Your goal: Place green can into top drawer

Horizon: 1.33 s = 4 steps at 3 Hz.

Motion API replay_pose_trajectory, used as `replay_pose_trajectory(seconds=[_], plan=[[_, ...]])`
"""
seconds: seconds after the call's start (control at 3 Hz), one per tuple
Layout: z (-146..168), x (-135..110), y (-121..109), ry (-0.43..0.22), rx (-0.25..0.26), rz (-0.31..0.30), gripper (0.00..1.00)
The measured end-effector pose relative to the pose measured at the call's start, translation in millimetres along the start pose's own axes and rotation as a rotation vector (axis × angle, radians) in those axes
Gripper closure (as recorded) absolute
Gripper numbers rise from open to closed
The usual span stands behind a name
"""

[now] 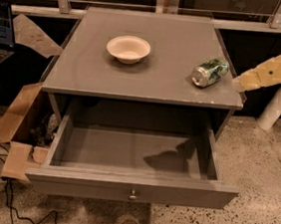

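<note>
Green can (210,72) lies on its side near the table's (133,81) right edge, above the open top drawer (132,186), with the tool (238,84) just beside it, grip state can't tell; can is likely light, thin-walled and rolls easily, so grab across mid-body.

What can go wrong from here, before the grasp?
1. The green can lies on its side near the tabletop's right edge; a nudge from the gripper, just beyond that edge, might roll it off.
2. The gripper sits beside that edge and could clip it reaching in.
</note>
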<state>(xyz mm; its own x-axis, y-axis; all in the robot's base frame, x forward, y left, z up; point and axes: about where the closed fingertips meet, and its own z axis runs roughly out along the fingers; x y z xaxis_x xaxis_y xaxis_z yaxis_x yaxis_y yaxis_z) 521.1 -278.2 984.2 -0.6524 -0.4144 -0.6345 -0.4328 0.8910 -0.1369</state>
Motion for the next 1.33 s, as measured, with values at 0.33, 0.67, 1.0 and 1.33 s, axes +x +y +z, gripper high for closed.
replay_pose_trajectory(seconds=[0.33, 0.67, 1.0, 1.33], plan=[[2.5, -0.7, -4.2, -0.009, 0.015, 0.064, 0.00], [29.5, -5.6, -44.1, -0.042, 0.125, 0.203, 0.00], [50.8, -10.8, -89.5, -0.061, 0.214, 0.357, 0.00], [75.0, -12.4, -123.6, -0.034, 0.239, 0.571, 0.00]])
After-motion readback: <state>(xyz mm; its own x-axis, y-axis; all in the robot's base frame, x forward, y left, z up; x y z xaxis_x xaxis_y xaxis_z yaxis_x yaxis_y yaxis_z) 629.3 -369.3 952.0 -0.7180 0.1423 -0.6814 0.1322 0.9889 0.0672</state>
